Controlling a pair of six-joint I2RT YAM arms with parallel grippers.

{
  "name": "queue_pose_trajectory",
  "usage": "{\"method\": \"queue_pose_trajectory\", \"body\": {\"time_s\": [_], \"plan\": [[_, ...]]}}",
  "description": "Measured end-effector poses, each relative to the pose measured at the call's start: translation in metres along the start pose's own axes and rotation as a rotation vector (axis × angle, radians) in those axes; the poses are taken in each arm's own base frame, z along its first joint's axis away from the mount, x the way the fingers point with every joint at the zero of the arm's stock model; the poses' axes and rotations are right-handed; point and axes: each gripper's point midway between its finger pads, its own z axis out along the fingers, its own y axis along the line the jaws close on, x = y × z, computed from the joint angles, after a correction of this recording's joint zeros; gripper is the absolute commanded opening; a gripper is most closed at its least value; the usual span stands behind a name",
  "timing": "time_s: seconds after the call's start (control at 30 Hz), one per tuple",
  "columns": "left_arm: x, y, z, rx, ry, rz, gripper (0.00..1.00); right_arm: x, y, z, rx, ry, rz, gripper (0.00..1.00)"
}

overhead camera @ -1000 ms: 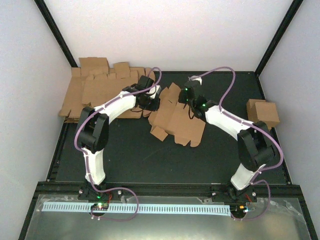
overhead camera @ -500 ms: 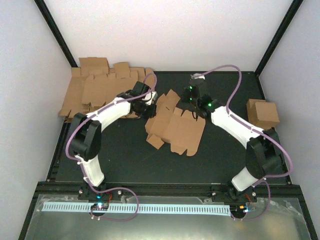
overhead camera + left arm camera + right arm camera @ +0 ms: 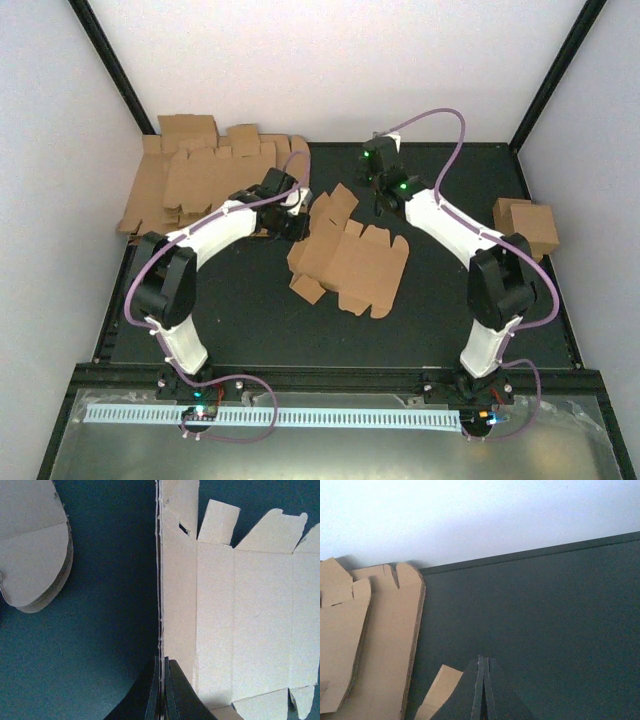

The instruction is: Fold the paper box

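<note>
Mostly flat, the paper box [image 3: 352,262] was an unfolded brown blank with creased panels and tabbed flaps, lying mid-table [image 3: 250,320]. Its long axis ran roughly from the back toward the arms, slanting right at the near end. The left hand [image 3: 161,662] pinched its raised left edge. The right hand [image 3: 481,661] had its fingers pressed together on nothing, near the back. A pile of blanks [image 3: 200,185] lay back-left, and a folded box [image 3: 527,228] sat far right.
</note>
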Motion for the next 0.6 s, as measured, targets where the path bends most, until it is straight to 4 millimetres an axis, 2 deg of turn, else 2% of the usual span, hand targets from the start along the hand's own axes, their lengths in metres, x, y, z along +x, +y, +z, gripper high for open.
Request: {"method": "queue_pose_trajectory", "body": {"time_s": [0.27,0.6], "plan": [[0.015,0.003,-0.004,-0.006,0.026,-0.002,0.02,-0.001,-0.003,-0.014,-0.016,-0.009,-0.001,0.03],[0.028,0.001,-0.018,-0.007,0.065,0.032,0.02,0.032,-0.013,-0.057,-0.128,0.037,-0.02,0.04]]}}
